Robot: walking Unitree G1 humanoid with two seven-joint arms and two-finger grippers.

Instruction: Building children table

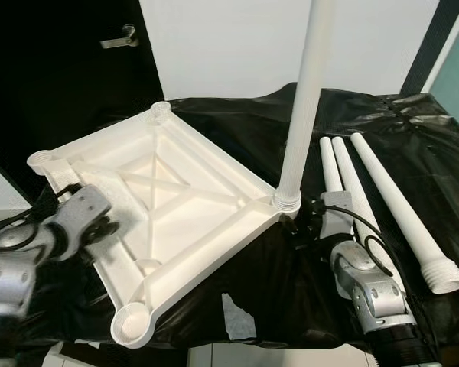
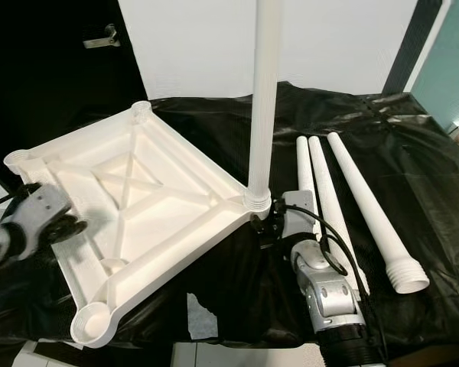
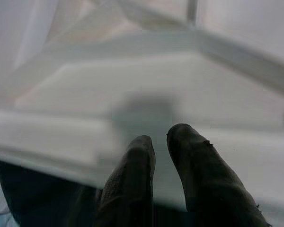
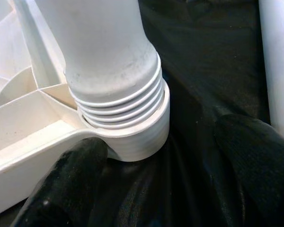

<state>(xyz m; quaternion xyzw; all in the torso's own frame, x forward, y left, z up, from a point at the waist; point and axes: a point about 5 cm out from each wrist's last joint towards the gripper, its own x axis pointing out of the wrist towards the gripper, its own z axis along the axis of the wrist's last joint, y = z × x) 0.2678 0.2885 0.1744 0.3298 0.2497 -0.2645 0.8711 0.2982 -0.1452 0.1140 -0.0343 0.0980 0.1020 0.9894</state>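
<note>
- Standing upright, white leg (image 1: 306, 99) is sitting threaded in tabletop (image 1: 161, 222) corner socket.
- Right end effector (image 4: 156, 165) is spreading released beside socket.
- Left end effector (image 3: 161, 146) is moving nearly closed over tabletop edge.

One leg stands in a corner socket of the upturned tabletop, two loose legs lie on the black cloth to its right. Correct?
Not quite: three loose legs lie on the black cloth, not two, as the left eye view shows. The rest holds: one leg stands in a corner socket of the upturned tabletop, with the loose ones to its right.
</note>
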